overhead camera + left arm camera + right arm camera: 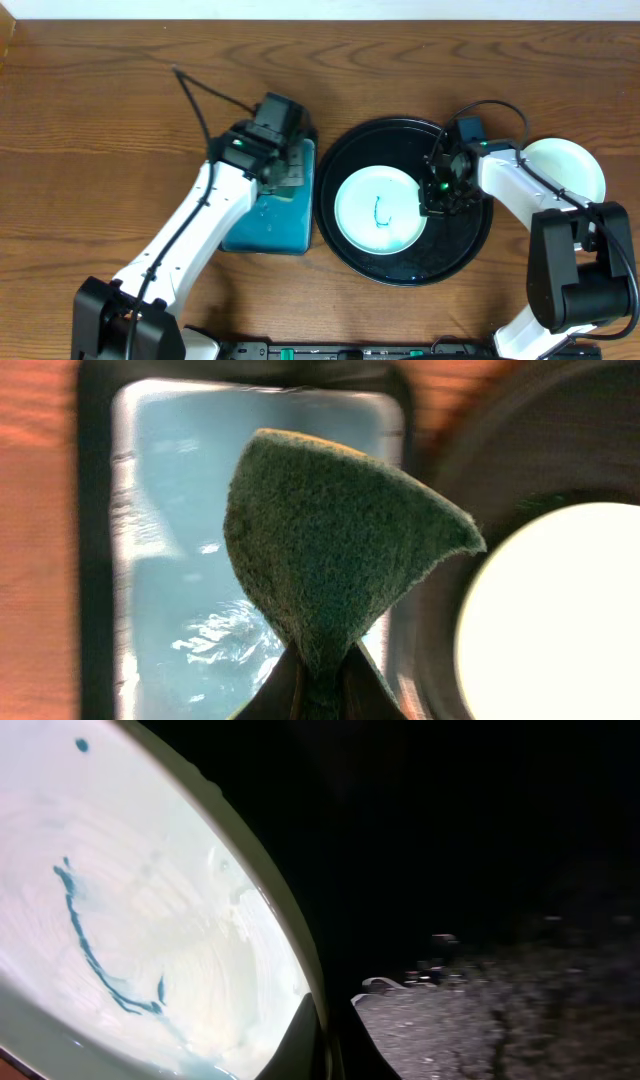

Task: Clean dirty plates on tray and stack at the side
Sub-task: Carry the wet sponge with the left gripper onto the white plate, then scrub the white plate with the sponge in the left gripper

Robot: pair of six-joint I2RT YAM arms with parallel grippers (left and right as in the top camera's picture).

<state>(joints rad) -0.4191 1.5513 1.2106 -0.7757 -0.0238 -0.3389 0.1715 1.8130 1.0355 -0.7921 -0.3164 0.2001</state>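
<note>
A pale mint-white plate [378,210] with a thin teal scribble lies in the round black tray [462,238]. My right gripper [432,190] is at the plate's right edge. In the right wrist view it [330,1025] is shut on the rim of this plate [150,900], one finger over the rim and one under it, with the wet black tray [480,1020] beside it. My left gripper [280,165] hangs over the blue rectangular tray. The left wrist view shows it [322,665] shut on a folded green scouring pad [330,540]. A second pale plate [572,165] rests on the table at the right.
The rectangular black tray with blue inside [262,225] sits just left of the round tray and holds shallow water [200,640]. The right arm [570,260] covers part of the second plate. A cable [205,95] loops in the air above the left arm.
</note>
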